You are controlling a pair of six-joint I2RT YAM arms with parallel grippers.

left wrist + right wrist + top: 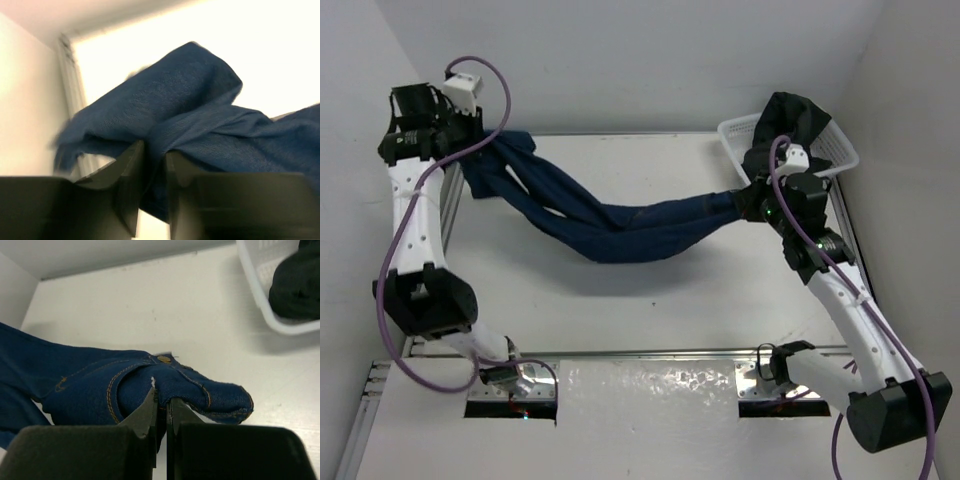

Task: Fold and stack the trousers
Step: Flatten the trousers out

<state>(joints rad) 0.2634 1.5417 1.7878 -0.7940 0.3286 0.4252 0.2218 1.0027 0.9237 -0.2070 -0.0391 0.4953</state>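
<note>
The dark navy trousers point(620, 225) hang stretched between my two grippers above the table, sagging in the middle. My left gripper point(485, 145) at the far left is shut on the leg ends; its wrist view shows blue cloth point(200, 115) pinched between the fingers point(131, 170). My right gripper point(752, 195) at the right is shut on the waist end; its wrist view shows denim with tan stitching and a brass rivet point(163, 359) clamped between the fingers point(150, 410).
A white basket point(835, 145) stands at the far right corner with dark clothing point(795, 118) in it; it also shows in the right wrist view point(260, 305). White walls close the table on the left, back and right.
</note>
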